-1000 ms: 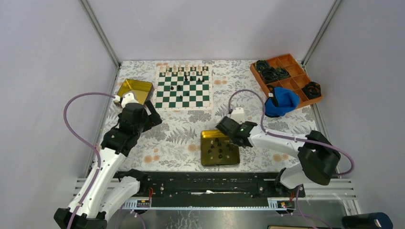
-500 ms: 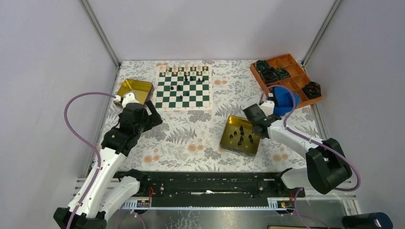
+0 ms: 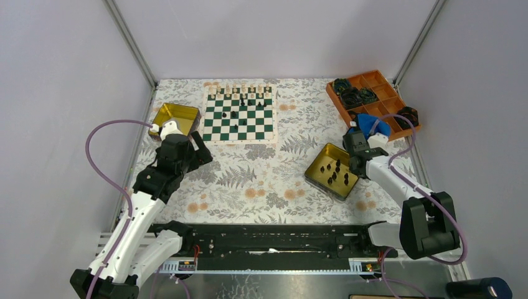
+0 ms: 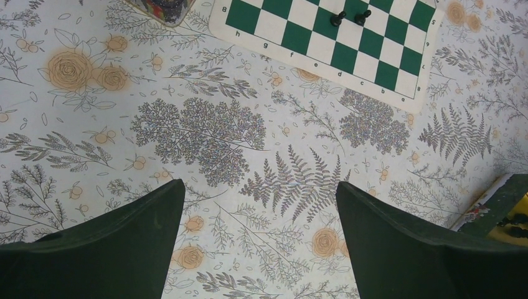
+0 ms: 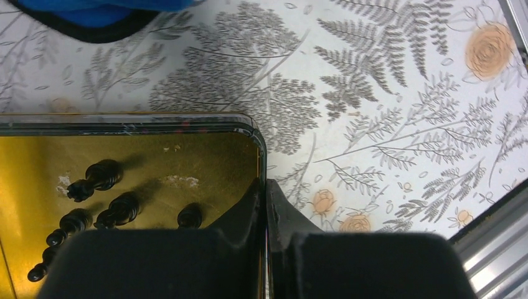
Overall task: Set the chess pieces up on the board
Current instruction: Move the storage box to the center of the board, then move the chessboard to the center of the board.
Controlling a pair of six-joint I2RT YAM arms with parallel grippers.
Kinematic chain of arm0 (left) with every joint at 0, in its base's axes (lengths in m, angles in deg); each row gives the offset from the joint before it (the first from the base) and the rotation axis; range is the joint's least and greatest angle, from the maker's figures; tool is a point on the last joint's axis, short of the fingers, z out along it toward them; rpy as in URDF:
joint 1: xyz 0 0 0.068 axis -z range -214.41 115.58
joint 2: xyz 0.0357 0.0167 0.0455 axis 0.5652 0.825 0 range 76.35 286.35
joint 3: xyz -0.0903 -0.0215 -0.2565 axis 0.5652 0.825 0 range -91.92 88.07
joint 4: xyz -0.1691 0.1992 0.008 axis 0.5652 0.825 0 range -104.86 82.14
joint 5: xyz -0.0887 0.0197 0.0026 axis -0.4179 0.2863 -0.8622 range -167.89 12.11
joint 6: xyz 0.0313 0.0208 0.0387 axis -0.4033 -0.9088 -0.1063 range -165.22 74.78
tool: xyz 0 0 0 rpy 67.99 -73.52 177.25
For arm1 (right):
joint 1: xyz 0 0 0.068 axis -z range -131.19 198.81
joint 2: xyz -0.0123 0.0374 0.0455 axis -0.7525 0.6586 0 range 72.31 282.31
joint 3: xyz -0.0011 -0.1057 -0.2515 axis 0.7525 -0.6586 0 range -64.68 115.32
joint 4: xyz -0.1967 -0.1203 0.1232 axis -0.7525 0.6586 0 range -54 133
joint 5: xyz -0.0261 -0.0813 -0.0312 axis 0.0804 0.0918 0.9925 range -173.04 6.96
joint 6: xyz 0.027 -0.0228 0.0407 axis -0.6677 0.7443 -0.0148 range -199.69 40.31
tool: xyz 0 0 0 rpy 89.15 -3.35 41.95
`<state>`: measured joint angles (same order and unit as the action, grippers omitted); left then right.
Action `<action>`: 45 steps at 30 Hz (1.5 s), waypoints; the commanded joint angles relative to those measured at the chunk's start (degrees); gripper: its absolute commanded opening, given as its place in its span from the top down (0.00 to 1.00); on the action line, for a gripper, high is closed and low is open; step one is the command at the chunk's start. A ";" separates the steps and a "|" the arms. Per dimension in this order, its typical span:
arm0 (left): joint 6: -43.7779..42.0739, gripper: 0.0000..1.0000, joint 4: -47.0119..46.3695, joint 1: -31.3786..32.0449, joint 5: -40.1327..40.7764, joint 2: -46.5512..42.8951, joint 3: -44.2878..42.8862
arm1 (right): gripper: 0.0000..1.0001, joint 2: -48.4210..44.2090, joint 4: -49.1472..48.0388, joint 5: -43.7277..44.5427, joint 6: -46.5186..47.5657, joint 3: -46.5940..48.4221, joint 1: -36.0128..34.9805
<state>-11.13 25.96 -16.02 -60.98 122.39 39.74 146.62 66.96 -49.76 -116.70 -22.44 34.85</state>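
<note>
Tin swung out right of board since a second ago. Right gripper is pinched shut on its rim, likely repositioning the black pieces inside. Left gripper gapes empty off board's near-left corner, probably waiting.

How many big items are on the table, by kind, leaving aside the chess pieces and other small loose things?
gold tins: 2
orange divided tray: 1
chess board: 1
blue cloth item: 1
Total: 5
</note>
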 commanded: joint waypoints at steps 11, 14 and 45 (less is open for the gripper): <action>-0.40 0.01 -0.75 0.59 -0.47 0.56 0.17 | 0.89 -3.20 5.60 -1.02 -7.31 -1.53 4.51; -0.31 0.01 -0.74 0.59 -0.41 0.66 0.20 | 0.85 -3.09 6.42 -0.50 -8.14 -1.34 4.55; 4.38 0.08 -5.87 0.56 5.82 23.78 -14.00 | 0.66 -5.53 4.72 -3.98 5.21 15.47 -6.02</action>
<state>-7.61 24.34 -16.00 -57.86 141.34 29.90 137.89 75.40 -54.13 -116.13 -13.50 33.17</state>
